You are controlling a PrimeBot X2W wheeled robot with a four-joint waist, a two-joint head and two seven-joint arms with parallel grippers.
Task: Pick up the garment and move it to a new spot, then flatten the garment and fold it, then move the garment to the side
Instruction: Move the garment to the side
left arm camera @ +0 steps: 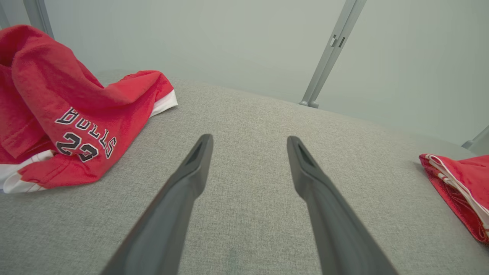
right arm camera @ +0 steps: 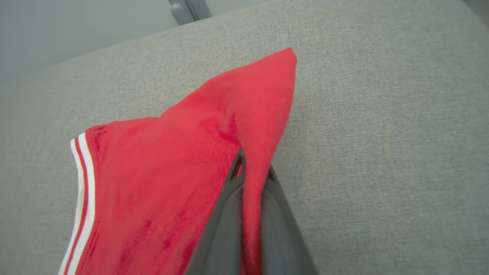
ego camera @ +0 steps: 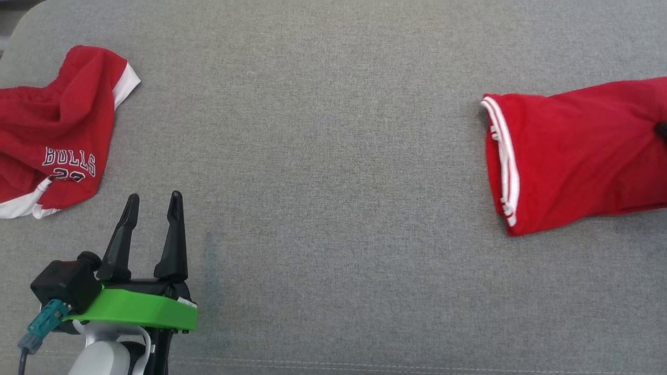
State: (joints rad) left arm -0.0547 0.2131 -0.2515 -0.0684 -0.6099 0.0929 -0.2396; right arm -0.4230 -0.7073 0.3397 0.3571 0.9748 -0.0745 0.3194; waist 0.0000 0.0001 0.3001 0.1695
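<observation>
- The crumpled jersey [ego camera: 49,135] lies far left on the grey cushion [ego camera: 333,234], near the left gripper [ego camera: 154,196], whose fingers are spread and empty; a careless sweep could snag it.
- The folded garment [ego camera: 573,151] sits far right, one ridge pinched in the right gripper [right arm camera: 254,164]; dragging by that pinch could undo the fold.

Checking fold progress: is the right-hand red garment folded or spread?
Folded: the garment shows stacked striped hems at one end; right claw pinches it.

Matt cloth garment [ego camera: 573,151], coarse woven upholstery [ego camera: 333,156]
</observation>
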